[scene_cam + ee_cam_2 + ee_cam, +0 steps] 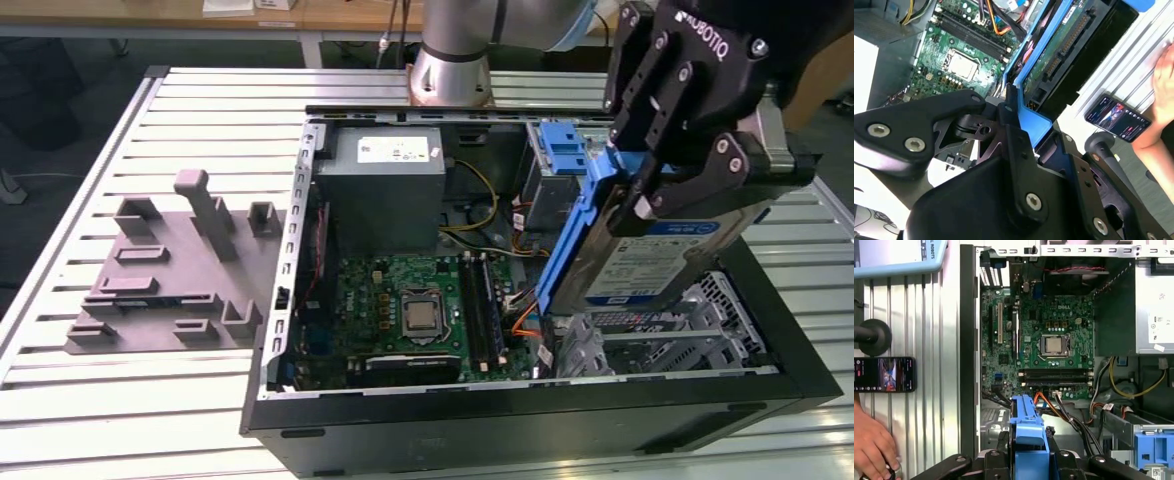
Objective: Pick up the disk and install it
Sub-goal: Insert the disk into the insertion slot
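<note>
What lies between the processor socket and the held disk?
In the first wrist view, memory slots and orange cables lie between the socket and the disk.

A slatted metal table (pixel 174 400) carried everything. An open black computer case (pixel 534 425) lay on its side on the slats. A grey moulded fixture (pixel 167 285) (blocks and posts rising from a flat plate) sat just beside it, toward the exterior view's left. The arm's round base (pixel 450 80) stood beyond the case. In the first wrist view a phone (pixel 884 374) lay flat on the slats with its screen lit. A black round knob (pixel 871 336) was just beside it and a person's hand (pixel 871 447) was near.
</note>
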Robot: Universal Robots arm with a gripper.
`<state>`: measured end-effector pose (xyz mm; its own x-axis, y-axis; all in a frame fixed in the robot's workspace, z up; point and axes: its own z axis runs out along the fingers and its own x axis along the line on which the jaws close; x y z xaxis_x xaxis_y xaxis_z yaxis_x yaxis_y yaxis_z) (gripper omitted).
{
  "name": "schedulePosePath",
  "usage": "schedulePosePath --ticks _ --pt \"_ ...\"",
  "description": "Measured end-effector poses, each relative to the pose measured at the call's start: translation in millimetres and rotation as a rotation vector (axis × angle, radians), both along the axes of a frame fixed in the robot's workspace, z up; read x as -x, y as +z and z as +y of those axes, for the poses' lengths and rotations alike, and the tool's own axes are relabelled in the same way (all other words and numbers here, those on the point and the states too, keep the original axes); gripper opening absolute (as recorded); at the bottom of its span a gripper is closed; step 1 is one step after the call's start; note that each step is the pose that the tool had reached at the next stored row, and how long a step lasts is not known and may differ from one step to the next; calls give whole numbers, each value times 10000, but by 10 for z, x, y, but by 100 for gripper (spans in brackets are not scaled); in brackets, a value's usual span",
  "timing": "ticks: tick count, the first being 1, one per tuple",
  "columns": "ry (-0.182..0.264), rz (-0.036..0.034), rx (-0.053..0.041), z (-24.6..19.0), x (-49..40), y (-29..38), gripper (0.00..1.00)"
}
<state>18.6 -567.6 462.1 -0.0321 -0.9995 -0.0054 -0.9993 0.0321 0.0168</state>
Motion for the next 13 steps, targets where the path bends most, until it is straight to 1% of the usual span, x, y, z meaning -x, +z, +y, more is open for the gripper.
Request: schedulePosePath --ticks 2,6,7,13 --pt "0 0 0 -13 -36 -8 36" --pt "0 4 0 -20 -161 -23 36" --pt "1 5 2 -20 -180 -25 36" --pt "0 5 0 -20 -185 -28 36"
